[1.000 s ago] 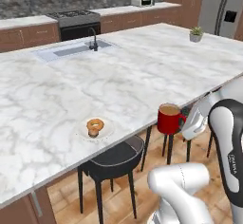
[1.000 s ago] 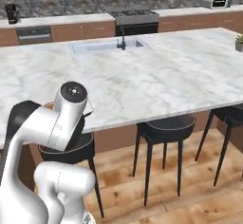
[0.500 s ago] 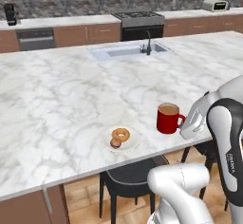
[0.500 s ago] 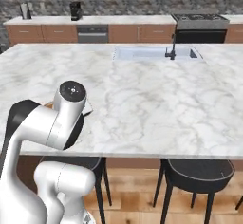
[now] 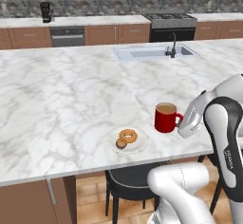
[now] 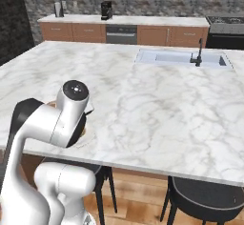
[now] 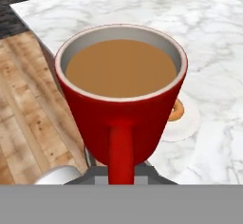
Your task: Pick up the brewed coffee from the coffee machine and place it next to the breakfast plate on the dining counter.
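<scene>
Whole scene has slid sideways since the earlier frames, so that's mostly the base turning left at the dining counter (image 5: 57, 104), not the things moving. The mug (image 5: 166, 117) of brewed coffee now sits closer to the breakfast plate (image 5: 138, 144). The gripper (image 5: 182, 123) is clenched on the mug's handle, with the handle pointing back toward the hand and the cup upright, coffee level. The mug hangs over the counter's near edge, just right of the plate; whether its base touches the marble can't be told. From the hand view the plate (image 7: 190, 118) peeks out behind the mug (image 7: 121, 99). Probably what's left is a short lowering straight down beside the plate, then letting go. The coffee machine (image 5: 46, 12) is way back on the rear worktop.
</scene>
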### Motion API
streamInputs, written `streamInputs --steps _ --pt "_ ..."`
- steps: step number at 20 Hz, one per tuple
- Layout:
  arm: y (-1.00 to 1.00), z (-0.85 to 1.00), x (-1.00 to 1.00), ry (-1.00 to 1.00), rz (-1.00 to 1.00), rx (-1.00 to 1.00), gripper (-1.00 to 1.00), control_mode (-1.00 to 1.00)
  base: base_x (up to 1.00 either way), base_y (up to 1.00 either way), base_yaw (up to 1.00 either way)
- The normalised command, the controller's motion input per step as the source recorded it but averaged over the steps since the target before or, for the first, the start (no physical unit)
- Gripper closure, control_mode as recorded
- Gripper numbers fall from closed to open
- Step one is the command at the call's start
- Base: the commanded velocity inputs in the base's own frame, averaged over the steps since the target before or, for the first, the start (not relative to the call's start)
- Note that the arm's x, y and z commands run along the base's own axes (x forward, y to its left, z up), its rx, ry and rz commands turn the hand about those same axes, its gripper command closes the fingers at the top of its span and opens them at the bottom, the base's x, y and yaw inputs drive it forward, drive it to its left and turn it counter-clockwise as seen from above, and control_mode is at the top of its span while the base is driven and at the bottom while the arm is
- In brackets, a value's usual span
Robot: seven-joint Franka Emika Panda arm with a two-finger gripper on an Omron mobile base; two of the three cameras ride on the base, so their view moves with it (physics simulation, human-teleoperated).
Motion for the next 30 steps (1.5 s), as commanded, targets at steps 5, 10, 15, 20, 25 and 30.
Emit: streamInputs --steps 5,10,15,20,25,30 --pt "-0.31 -0.25 0.7 0.0 0.05 0.0 1.0 -1.0 0.0 0.0 0.0" --pt "-0.38 -0.34 0.61 0.0 0.07 0.0 1.0 -1.0 0.0 0.0 0.0" --pt "-0.24 -0.4 0.39 0.0 0.11 -0.01 1.0 -1.0 0.0 0.0 0.0" --pt "-0.21 -0.6 0.42 0.0 0.09 -0.03 1.0 -1.0 0.0 0.0 0.0" --pt "-0.24 -0.53 0.52 0.0 0.06 -0.01 1.0 -1.0 0.0 0.0 0.0" --pt "-0.16 -0.4 0.56 0.0 0.05 -0.01 1.0 -1.0 0.0 0.0 0.0"
